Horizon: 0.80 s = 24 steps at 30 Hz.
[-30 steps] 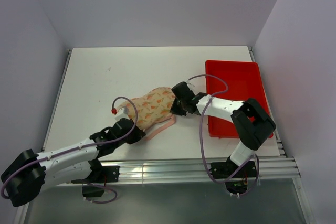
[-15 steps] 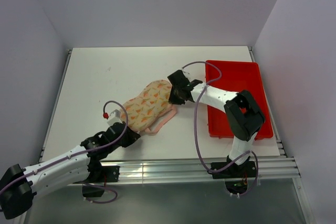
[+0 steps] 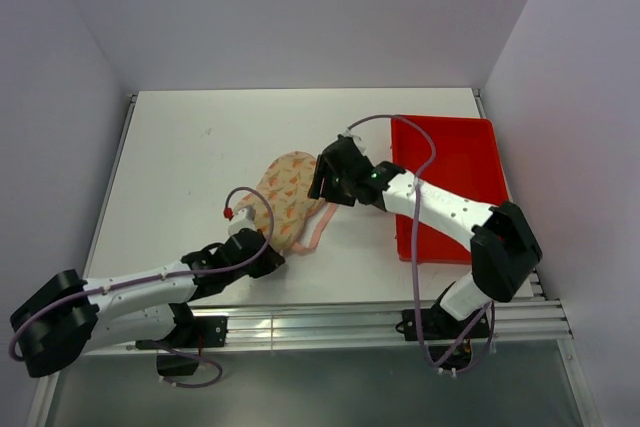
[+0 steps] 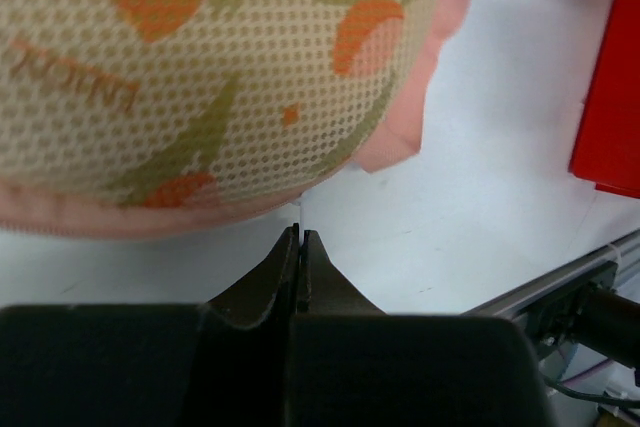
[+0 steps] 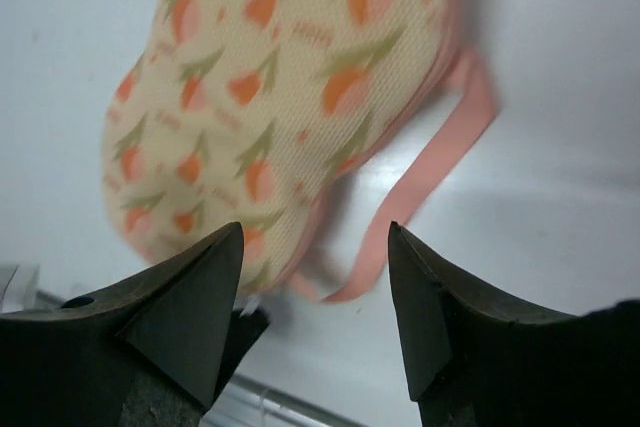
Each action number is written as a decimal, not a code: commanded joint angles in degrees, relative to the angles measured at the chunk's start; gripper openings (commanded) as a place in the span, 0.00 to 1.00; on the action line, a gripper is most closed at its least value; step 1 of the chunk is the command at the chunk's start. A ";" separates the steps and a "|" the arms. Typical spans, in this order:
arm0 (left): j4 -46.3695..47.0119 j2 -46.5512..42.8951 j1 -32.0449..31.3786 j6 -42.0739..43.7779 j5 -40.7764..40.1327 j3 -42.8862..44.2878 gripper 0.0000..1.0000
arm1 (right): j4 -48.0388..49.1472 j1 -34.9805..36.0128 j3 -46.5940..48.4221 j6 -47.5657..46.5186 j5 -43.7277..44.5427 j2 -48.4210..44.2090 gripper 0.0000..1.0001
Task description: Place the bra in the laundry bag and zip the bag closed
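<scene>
The laundry bag (image 3: pixel 285 197) lies closed on the white table, pale with an orange print and a pink edge, filling the left wrist view (image 4: pixel 200 77) and the right wrist view (image 5: pixel 280 87). The bra is out of view. My left gripper (image 3: pixel 271 255) is at the bag's near end, shut (image 4: pixel 300 237), with a thin white zipper pull (image 4: pixel 298 215) running from the bag's edge into its tips. My right gripper (image 3: pixel 320 183) hovers over the bag's far end, open (image 5: pixel 315 232), with nothing between its fingers.
A red tray (image 3: pixel 450 147) sits at the right of the table, its corner showing in the left wrist view (image 4: pixel 610 97). A pink strap loop (image 3: pixel 318 227) trails from the bag's right side (image 5: pixel 440 167). The table's metal front rail (image 3: pixel 330 317) runs along the near edge.
My right gripper has opened and let go of the bag's far end. The bag has swung from lying across the table to pointing away. The left gripper stayed shut at the near end.
</scene>
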 commanded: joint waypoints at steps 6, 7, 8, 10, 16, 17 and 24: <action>14.09 11.67 -1.02 7.88 6.31 9.67 0.00 | 7.58 7.46 -13.06 11.38 -4.59 -6.43 0.67; 14.09 12.29 -1.02 8.33 6.58 10.29 0.00 | 8.38 7.55 -13.94 12.09 -4.86 -6.61 0.67; 14.00 13.42 -1.02 8.77 6.84 10.90 0.00 | 9.78 7.46 -15.51 12.70 -4.86 -6.87 0.67; 14.08 14.48 -1.02 9.91 7.46 12.31 0.00 | 11.10 7.63 -16.67 14.37 -4.86 -7.49 0.67; 16.10 17.91 -1.02 10.53 9.74 13.81 0.00 | 14.80 8.07 -18.60 17.98 -4.86 -6.62 0.67; 16.45 18.18 -1.02 10.36 10.00 13.64 0.00 | 15.58 8.07 -18.95 18.33 -4.95 -6.44 0.67; 17.16 18.18 -1.02 10.09 10.80 13.11 0.00 | 18.49 8.25 -19.83 20.70 -4.86 -3.90 0.67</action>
